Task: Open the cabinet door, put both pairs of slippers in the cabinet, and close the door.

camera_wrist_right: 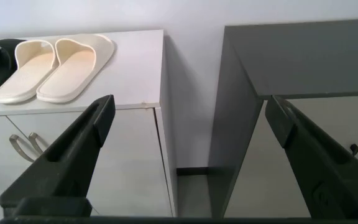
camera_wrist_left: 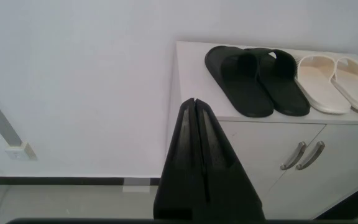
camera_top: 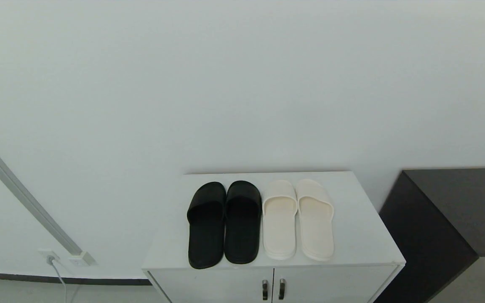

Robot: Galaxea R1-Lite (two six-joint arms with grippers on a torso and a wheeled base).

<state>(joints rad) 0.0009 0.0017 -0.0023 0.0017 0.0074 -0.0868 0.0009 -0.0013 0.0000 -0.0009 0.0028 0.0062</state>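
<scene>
A pair of black slippers (camera_top: 225, 223) and a pair of white slippers (camera_top: 298, 218) lie side by side on top of a white cabinet (camera_top: 364, 235), black on the left. Both cabinet doors are closed, with two metal handles (camera_top: 273, 289) at the centre seam. In the left wrist view, my left gripper (camera_wrist_left: 195, 104) is shut with nothing in it, held off the cabinet's left front corner, short of the black slippers (camera_wrist_left: 257, 79) and the handles (camera_wrist_left: 302, 155). My right gripper (camera_wrist_right: 188, 109) is open and empty, off the cabinet's right front corner near the white slippers (camera_wrist_right: 53, 67).
A dark grey cabinet (camera_top: 440, 219) stands close to the right of the white one, with a narrow gap between them. A white wall runs behind. A wall socket with a plugged cable (camera_top: 51, 257) and a cable duct (camera_top: 19, 189) are low on the left.
</scene>
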